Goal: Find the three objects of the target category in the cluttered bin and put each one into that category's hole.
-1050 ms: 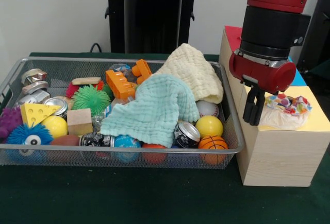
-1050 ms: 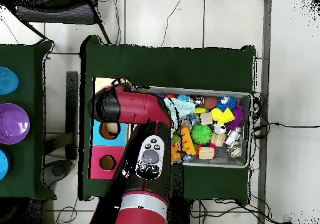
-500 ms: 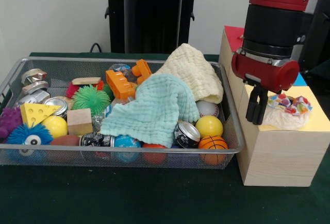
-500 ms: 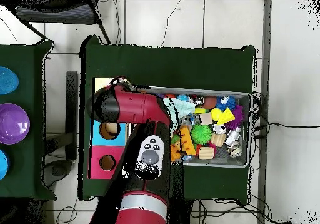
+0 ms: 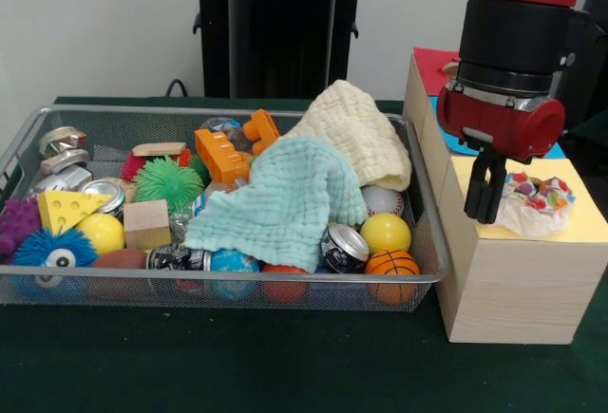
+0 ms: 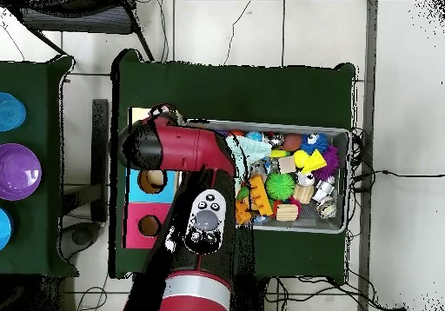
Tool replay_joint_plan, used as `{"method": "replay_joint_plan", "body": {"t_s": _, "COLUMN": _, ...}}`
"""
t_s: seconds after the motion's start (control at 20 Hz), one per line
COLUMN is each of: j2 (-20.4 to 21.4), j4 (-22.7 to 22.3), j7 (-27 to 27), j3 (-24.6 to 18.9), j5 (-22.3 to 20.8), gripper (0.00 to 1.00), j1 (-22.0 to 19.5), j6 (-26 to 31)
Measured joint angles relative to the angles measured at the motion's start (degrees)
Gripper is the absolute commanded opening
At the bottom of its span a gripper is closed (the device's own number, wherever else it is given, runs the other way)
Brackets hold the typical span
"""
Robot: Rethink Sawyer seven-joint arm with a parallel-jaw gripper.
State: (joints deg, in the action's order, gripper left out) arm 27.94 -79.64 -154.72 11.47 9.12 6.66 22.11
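Dark green table beneath a white wall; empty gripper nearly closed.

Green table: wire bin, wood box

Robotics lab: a red arm on a pedestal works over a green-covered tabletop with a wire bin of assorted test objects; tiled floor at 3 o'clock overhead.
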Motion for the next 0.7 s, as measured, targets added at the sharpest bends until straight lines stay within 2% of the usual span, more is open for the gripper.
{"method": "replay_joint_plan", "body": {"t_s": 0.7, "j2": -1.4, "j4": 0.9, "j7": 0.0, "j3": 0.0, "j5": 0.0, "gripper": 0.00, "j1": 0.7, "j6": 0.0}}
